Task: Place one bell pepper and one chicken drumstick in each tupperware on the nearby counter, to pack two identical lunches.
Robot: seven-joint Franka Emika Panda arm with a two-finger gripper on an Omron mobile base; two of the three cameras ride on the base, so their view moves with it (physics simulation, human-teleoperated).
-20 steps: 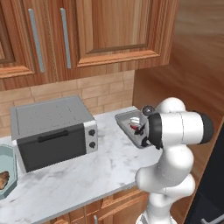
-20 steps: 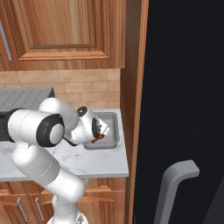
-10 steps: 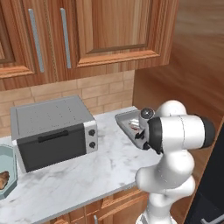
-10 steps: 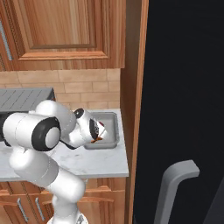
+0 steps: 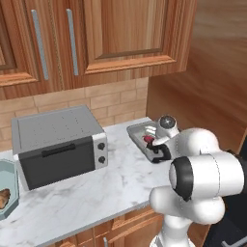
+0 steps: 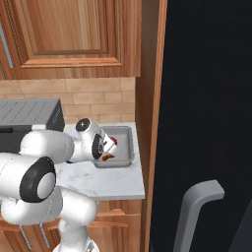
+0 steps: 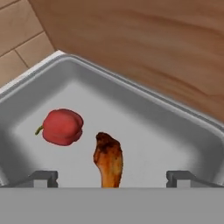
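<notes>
Hand view: open jaws (image 7: 111, 178) hang over the grey tupperware (image 7: 175, 131), where a pepper (image 7: 61, 127) and drumstick (image 7: 108, 159) lie close together; lifting straight up should avoid nudging either

arm bent forward, end effector (image 7: 111, 178) (fingers apart)
</notes>
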